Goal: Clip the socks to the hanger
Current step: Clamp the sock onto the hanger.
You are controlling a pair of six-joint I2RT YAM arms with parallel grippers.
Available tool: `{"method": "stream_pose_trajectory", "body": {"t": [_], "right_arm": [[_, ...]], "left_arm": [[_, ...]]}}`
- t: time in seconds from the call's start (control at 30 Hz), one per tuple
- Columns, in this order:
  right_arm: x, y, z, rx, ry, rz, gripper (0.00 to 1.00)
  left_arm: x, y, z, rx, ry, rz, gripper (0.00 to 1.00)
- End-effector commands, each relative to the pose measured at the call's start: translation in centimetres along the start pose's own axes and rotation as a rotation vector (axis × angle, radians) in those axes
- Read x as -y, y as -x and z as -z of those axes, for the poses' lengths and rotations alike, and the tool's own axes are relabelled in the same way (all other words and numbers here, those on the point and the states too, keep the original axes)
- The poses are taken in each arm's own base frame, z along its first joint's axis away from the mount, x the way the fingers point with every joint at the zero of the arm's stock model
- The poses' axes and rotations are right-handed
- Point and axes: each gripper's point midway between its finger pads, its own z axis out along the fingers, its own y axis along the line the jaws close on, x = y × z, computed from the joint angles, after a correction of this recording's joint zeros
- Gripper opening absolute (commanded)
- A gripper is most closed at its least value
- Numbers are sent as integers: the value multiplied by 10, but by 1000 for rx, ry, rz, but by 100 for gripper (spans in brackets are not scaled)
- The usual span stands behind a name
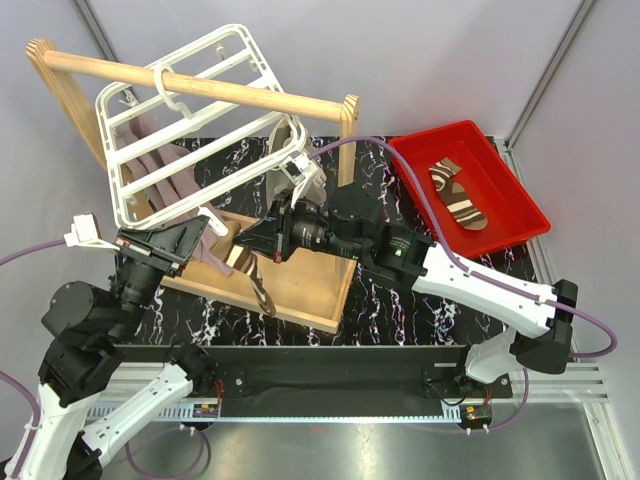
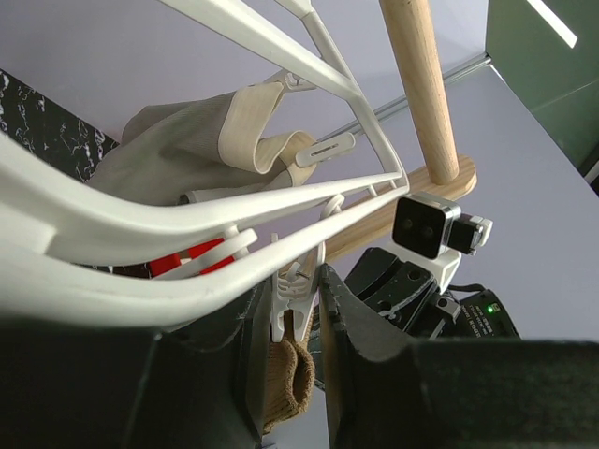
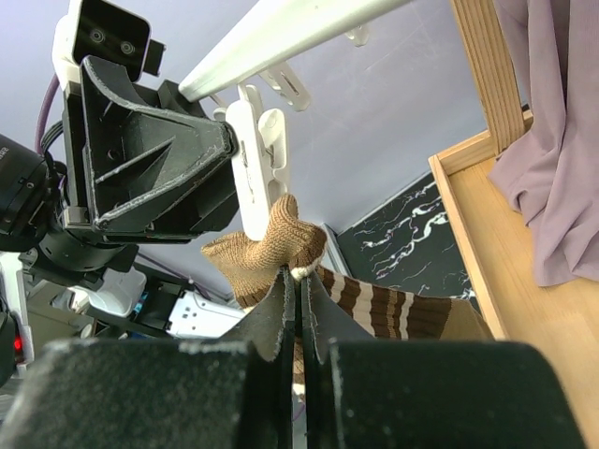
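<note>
The white hanger (image 1: 109, 160) hangs tilted from a wooden rail. My left gripper (image 1: 205, 236) is under its near edge, its jaws squeezed onto a white dangling clip (image 2: 298, 290). Just below that clip sits the tan cuff of a brown-and-cream striped sock (image 2: 285, 374). My right gripper (image 1: 246, 250) is shut on this sock (image 3: 412, 313) near the cuff, holding the cuff up against the clip (image 3: 257, 168), with the foot hanging down (image 1: 258, 285). Whether the clip bites the cuff I cannot tell. A second striped sock (image 1: 458, 195) lies in the red bin (image 1: 500, 190).
A wooden rail stand (image 1: 250, 95) with a tray base (image 1: 300, 290) carries the hanger. Mauve cloths (image 1: 170, 165) and a grey-beige cloth (image 2: 178, 150) hang clipped to it. The red bin sits at the back right on the black marbled table (image 1: 390, 300).
</note>
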Motion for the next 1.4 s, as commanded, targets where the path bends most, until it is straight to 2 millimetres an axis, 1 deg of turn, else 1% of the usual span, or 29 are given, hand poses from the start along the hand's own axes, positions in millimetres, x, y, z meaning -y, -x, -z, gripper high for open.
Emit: {"method": "stream_pose_trajectory", "body": {"t": [0.0,0.3,0.37,0.53,0.73,0.77,0.8,0.9,1.0,1.07,1.13,1.17,1.33,1.37], "right_arm": [[-5,11,-3,36,34,-6,0],[0,11,-1,40,21,-7,0],[3,8,-1,30,11,-10,0],[-2,14,1,47,29,-11,0],[2,11,-1,40,21,-14,0],[0,10,0,33,30,-19,0],[-7,19,0,67,58,-15,0],[-15,26,2,80,79,-12,0],[-19,30,6,88,92,-7,0],[-13,30,5,89,57,1,0],[3,20,3,50,-13,8,0],[2,22,3,56,-13,10,0],[13,25,5,63,-83,19,0],[14,30,9,82,-97,22,0]], "left_arm": [[9,-5,-3,-29,-31,3,0],[9,-7,-6,-35,-33,7,0],[10,-6,-6,-34,-32,5,0],[10,-6,-6,-36,-35,3,0],[11,-7,-5,-38,-36,4,0],[10,-7,-6,-40,-34,3,0],[10,-7,-6,-39,-35,5,0],[9,-9,-7,-45,-31,7,0],[9,-9,-6,-46,-32,7,0],[9,-9,-6,-44,-32,7,0],[9,-9,-6,-47,-34,9,0],[9,-9,-6,-47,-34,9,0],[10,-9,-6,-47,-36,10,0],[9,-9,-6,-47,-34,9,0]]}}
